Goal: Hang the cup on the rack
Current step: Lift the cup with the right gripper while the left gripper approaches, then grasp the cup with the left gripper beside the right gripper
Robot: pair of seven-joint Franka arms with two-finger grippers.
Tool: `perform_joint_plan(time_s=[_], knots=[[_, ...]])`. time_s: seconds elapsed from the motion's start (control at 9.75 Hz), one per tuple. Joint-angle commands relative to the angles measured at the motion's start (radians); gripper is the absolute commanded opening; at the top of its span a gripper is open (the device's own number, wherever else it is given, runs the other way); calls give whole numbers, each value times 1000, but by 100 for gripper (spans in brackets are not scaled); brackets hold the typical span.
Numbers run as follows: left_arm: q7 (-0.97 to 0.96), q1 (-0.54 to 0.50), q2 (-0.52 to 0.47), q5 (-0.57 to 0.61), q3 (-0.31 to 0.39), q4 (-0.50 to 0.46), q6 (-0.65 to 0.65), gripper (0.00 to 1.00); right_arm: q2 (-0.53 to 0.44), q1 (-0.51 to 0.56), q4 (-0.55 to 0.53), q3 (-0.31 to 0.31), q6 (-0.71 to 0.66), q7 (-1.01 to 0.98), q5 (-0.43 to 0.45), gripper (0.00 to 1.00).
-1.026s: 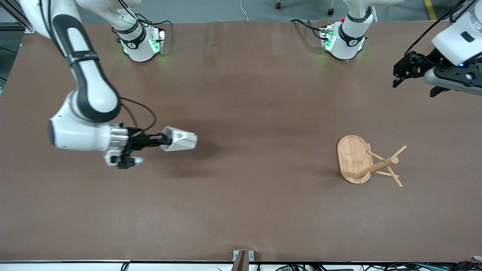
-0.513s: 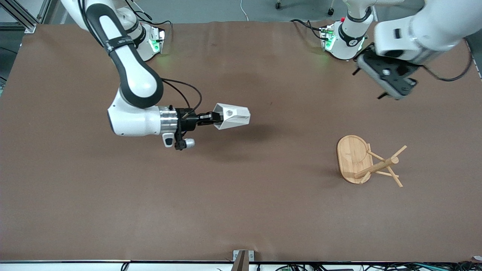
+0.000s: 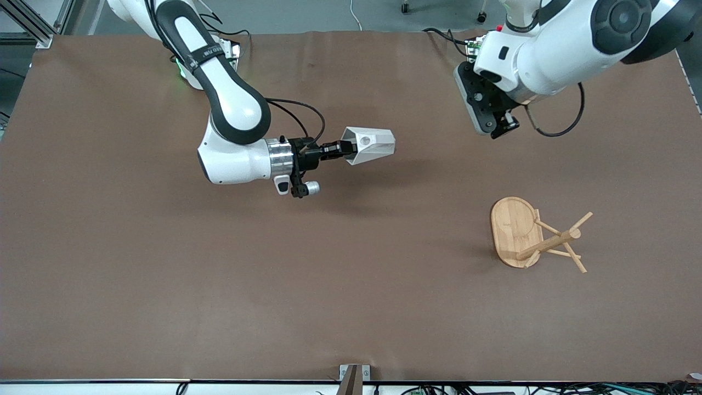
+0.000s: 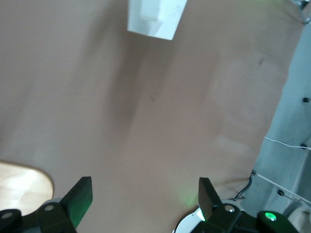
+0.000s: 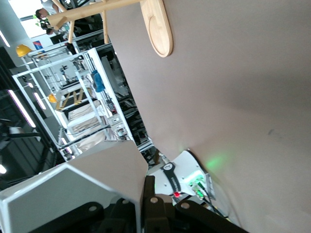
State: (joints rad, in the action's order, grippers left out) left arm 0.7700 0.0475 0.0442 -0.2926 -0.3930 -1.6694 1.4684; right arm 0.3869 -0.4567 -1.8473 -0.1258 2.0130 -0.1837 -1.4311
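The white faceted cup (image 3: 368, 146) is held in the air over the middle of the table by my right gripper (image 3: 344, 147), mouth toward the right arm's end. In the right wrist view the right gripper (image 5: 143, 204) is shut on the cup's wall (image 5: 73, 191). The bamboo rack (image 3: 529, 235) rests on the table toward the left arm's end; its oval base (image 5: 158, 26) also shows in the right wrist view. My left gripper (image 3: 498, 128) hangs over the table near its own base, open and empty (image 4: 144, 194); its view shows the cup (image 4: 156, 17) farther off.
The brown table (image 3: 351, 285) carries only the rack. The arm bases (image 3: 502, 57) stand along the edge farthest from the front camera. A small bracket (image 3: 354, 376) sits at the table's nearest edge.
My right gripper has carried the cup toward the left arm's end and toward the bases. My left arm has swung in from the table's end to over the table near its base.
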Motion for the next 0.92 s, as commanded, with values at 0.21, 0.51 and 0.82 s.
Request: perform_joint_plan(time_s=[0.21,0.51,0.82], knots=[[-5,-9,8,-48,-139,-131,148,96,-10,-5,-10,-31,4,-5,-115,0],[-20,-6,55,-45,-162,-131,283,97,-11,-5,-9,-32,3,-5,-115,0],[-31,-5,101,-46,-177,-125,340,100,-11,-8,-9,-34,4,-3,-121,0]])
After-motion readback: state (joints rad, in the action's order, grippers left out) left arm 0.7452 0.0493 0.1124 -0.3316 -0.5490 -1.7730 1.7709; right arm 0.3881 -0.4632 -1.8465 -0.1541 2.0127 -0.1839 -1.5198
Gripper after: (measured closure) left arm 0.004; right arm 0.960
